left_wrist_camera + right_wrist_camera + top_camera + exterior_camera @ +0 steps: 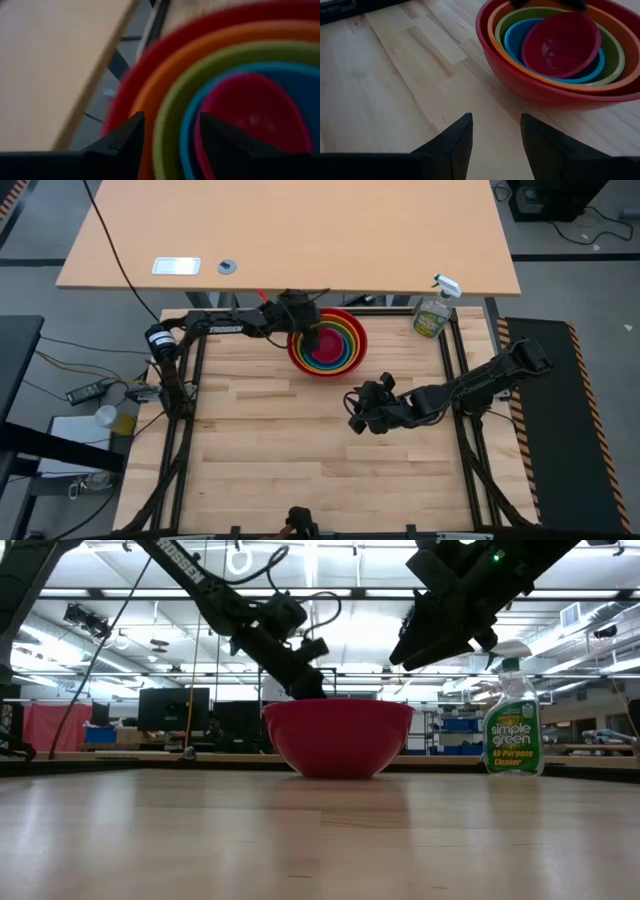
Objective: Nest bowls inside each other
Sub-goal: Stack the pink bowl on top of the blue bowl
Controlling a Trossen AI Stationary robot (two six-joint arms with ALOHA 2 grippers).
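Several bowls sit nested on the wooden table at its far middle: a red outer bowl (pixel 354 332) (pixel 340 735) (pixel 520 82), then orange (pixel 495 22), green (pixel 615 60) and blue (pixel 517 37), with a small magenta bowl (pixel 560 42) (pixel 255 112) lying innermost and off-centre. My left gripper (pixel 312 336) (pixel 172 120) hangs open over the stack's left rims, fingers slanting down and touching nothing that I can see. My right gripper (pixel 355 412) (pixel 495 122) stands open above bare table, near and right of the stack, pointing at it.
A green spray bottle (pixel 432 315) (pixel 512 725) stands at the far right corner. A tan desk (pixel 290 230) lies beyond the far edge. Bare wood (pixel 300 470) fills the table's near half.
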